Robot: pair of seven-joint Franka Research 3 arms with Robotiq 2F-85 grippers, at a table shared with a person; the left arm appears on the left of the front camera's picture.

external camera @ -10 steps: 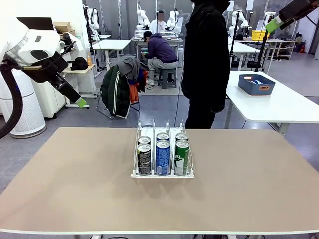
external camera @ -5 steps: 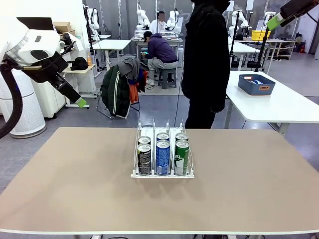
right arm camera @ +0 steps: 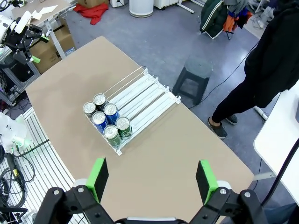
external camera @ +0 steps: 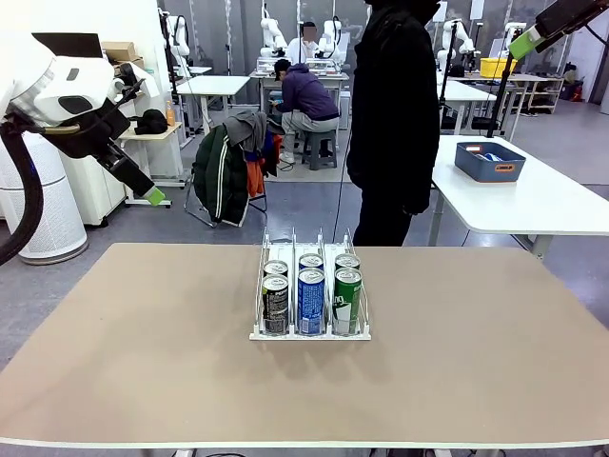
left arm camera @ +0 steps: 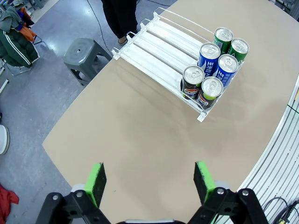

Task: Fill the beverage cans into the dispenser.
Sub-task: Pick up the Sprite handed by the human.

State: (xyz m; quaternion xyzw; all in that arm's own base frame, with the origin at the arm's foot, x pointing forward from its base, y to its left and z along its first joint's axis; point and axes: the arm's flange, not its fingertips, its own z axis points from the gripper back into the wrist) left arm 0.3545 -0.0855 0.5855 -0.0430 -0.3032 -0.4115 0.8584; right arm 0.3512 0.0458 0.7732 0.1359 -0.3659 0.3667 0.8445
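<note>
Left gripper: jaws fully spread, nothing between the green pads, held high and well left of the dispenser.

Dispenser contents, left lane to right: two black Pepsi cans, two blue Pocari cans, two green Chilsung cans. All stand upright, one behind the other, packed against the dispenser's robot-side stop. The far stretch of each lane is bare. A person stands beyond the dispenser's far end.

Right gripper: likewise wide open and empty, high and well right of the dispenser.

Handling assessment: thin aluminium walls, rigid if full yet liable to dent under a hard squeeze; smooth, probably slippery finish; modest weight. The recommended hold is across the mid-body, pads on opposite sides, can kept upright. Neighbouring cans appear to touch, so side access inside the dispenser is judged poor.
</note>
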